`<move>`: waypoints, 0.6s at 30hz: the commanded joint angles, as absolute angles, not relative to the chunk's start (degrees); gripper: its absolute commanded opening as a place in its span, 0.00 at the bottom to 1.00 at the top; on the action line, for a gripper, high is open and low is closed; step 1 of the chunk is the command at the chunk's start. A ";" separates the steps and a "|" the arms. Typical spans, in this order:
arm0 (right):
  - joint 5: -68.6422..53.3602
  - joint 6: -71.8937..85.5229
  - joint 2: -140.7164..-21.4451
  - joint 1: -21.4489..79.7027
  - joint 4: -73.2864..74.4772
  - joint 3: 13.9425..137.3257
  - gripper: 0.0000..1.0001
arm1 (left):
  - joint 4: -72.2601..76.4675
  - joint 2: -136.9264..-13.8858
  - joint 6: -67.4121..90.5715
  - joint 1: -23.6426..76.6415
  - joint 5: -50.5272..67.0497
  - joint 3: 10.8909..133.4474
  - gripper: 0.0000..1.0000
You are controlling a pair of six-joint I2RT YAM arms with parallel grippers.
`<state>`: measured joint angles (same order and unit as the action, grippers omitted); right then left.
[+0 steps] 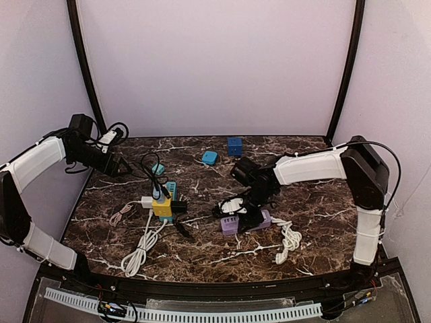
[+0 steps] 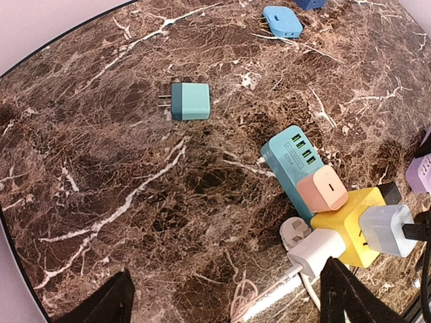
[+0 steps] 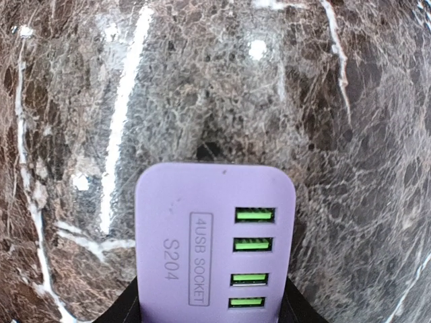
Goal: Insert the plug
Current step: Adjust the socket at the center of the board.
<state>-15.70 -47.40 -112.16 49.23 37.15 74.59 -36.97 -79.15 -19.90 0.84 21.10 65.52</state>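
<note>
Right wrist view: the purple socket strip [image 3: 215,249] is smooth matte plastic with rounded corners. It has a column of four green USB ports and the printed words "4USB SOCKET S204". It lies flat on the bench [image 3: 202,81], whose glossy top is a dark brown marble pattern with white veins. The right gripper [image 3: 212,308] is clamped on the strip, a black finger against each long side.

From above, the strip sits right of the bench's middle, toward the near edge, with a loosely coiled white cable [image 1: 289,239] near it on the right. Well apart, left of middle, a teal strip [image 2: 296,161] bears a rounded pink cube charger [image 2: 322,188], which touches a yellow cube [image 2: 347,229]. A boxy teal two-pronged plug [image 2: 190,101] lies alone toward the far edge. The left gripper [image 2: 225,299] hangs over the bench's left edge, its fingers wide apart and holding nothing.
</note>
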 commanded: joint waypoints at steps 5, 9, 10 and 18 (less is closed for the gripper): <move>-11.30 -55.33 -117.49 49.83 40.78 80.61 0.95 | -36.95 -79.69 -18.95 0.44 17.35 65.03 0.88; -11.78 -54.90 -114.64 49.83 39.53 80.07 0.99 | -38.07 -81.92 -19.59 0.44 16.18 67.42 0.92; -12.66 -54.40 -113.17 49.83 39.02 80.26 0.99 | -38.19 -82.36 -19.64 0.44 16.07 68.12 0.92; -11.12 -26.00 -99.59 45.44 9.68 80.53 0.99 | -39.19 -84.19 -19.28 0.48 16.34 70.34 0.92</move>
